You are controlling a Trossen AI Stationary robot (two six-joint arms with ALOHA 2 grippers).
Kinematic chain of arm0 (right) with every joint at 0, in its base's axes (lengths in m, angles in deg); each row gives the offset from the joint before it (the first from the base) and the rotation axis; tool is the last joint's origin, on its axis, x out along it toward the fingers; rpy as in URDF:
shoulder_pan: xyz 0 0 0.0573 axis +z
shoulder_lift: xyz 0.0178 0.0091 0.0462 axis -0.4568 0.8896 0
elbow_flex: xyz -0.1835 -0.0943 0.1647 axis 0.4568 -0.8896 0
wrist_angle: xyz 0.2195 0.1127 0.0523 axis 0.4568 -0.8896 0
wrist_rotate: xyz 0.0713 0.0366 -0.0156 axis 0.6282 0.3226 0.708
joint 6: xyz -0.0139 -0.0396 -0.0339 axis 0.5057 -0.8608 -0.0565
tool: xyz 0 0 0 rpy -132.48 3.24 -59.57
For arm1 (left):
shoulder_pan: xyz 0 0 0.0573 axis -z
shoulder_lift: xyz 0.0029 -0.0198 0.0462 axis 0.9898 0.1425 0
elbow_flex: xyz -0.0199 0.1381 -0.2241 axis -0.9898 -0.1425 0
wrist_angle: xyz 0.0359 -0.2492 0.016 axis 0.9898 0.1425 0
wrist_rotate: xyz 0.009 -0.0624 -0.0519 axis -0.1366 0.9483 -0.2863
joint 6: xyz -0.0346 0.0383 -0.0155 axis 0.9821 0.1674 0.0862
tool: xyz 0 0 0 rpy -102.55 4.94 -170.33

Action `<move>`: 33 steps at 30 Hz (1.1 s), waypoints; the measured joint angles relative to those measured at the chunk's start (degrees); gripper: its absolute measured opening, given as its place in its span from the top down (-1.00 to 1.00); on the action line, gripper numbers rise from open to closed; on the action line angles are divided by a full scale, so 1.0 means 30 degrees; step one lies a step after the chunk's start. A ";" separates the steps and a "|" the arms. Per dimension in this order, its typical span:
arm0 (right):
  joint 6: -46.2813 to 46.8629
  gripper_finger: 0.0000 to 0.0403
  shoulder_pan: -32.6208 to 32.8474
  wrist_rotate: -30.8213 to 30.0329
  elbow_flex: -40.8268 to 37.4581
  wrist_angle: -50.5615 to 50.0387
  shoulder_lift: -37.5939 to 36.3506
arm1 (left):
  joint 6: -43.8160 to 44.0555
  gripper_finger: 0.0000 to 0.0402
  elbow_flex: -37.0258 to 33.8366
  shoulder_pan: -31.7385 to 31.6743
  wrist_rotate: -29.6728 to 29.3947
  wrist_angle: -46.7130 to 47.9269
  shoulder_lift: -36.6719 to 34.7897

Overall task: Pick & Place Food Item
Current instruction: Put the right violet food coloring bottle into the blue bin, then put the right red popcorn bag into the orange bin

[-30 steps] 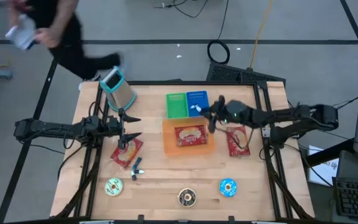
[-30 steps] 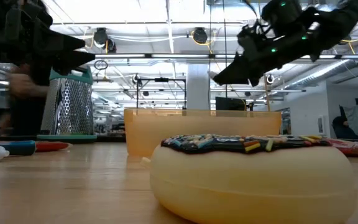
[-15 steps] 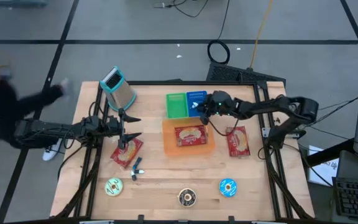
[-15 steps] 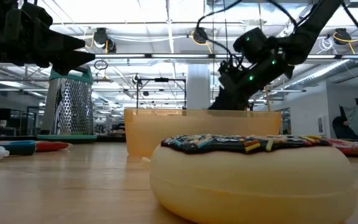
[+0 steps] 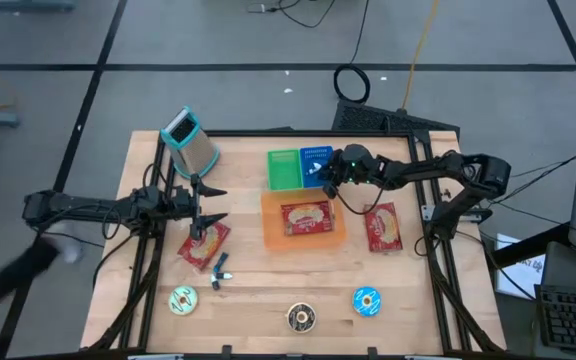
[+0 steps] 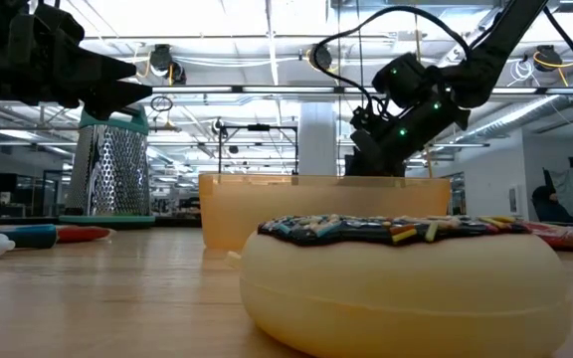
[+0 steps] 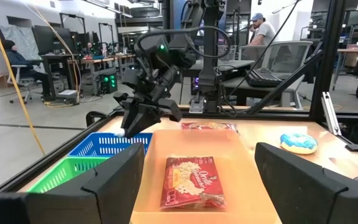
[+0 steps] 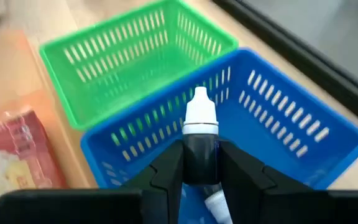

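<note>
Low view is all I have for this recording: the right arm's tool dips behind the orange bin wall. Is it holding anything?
Observer: Yes. The right wrist view shows the right tool shut on a small dark dropper bottle with a white cap.
Operator: What is under it?
Observer: The blue basket; the bottle hangs over its inside, and the green basket sits right beside it.
Operator: Anything in the orange bin?
Observer: From above, one red snack packet lies in the orange bin.
Operator: And the left arm?
Observer: The left tool is open above another red packet on the table's left side.
</note>
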 joint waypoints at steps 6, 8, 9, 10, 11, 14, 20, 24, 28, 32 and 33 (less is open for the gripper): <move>0.0470 0.39 0.0007 -0.0047 -0.0001 -0.0360 0.0022 | 0.0000 -0.52 0.0000 0.0000 0.0000 -0.0007 0.0000; 0.0495 0.33 0.0007 -0.0047 -0.0001 -0.0364 0.0022 | 0.0000 -0.52 0.0000 0.0000 0.0000 -0.0006 0.0000; 0.0495 0.31 0.0007 -0.0044 -0.0001 -0.0357 0.0015 | 0.0000 -0.52 0.0000 0.0000 0.0000 -0.0007 -0.0002; 0.0495 0.28 0.0007 -0.0044 -0.0001 -0.0357 0.0015 | 0.0000 -0.52 0.0000 -0.0007 0.0000 -0.0003 0.0000; 0.0495 0.26 0.0012 -0.0044 -0.0001 -0.0362 0.0015 | 0.0000 -0.52 0.0000 0.0000 0.0000 0.0000 -0.0002; 0.0495 0.22 0.0053 0.0075 -0.0009 -0.0470 -0.0159 | 0.0000 -0.52 0.0000 0.0000 0.0000 -0.0004 0.0000; 0.0495 0.21 0.0482 0.1093 -0.0037 -0.1774 -0.2245 | 0.0000 -0.52 0.0000 -0.0001 0.0000 -0.0007 -0.0007; 0.0503 0.24 0.1449 0.1071 -0.0030 -0.4131 -0.4639 | 0.0000 -0.52 0.0000 -0.0001 0.0000 -0.0013 -0.0007; 0.1642 0.25 0.3155 0.1100 -0.0030 -0.7714 -0.7180 | 0.0000 -0.52 0.0000 0.0000 0.0000 -0.0007 -0.0001; 0.4975 0.25 0.5018 0.2267 -0.0053 -0.9928 -0.9555 | 0.0000 -0.52 0.0000 0.0000 0.0000 -0.0007 -0.0006; 0.5495 0.26 0.5430 0.2889 -0.0123 -0.9647 -1.0022 | 0.0000 -0.52 0.0000 -0.0001 0.0000 -0.0007 -0.0006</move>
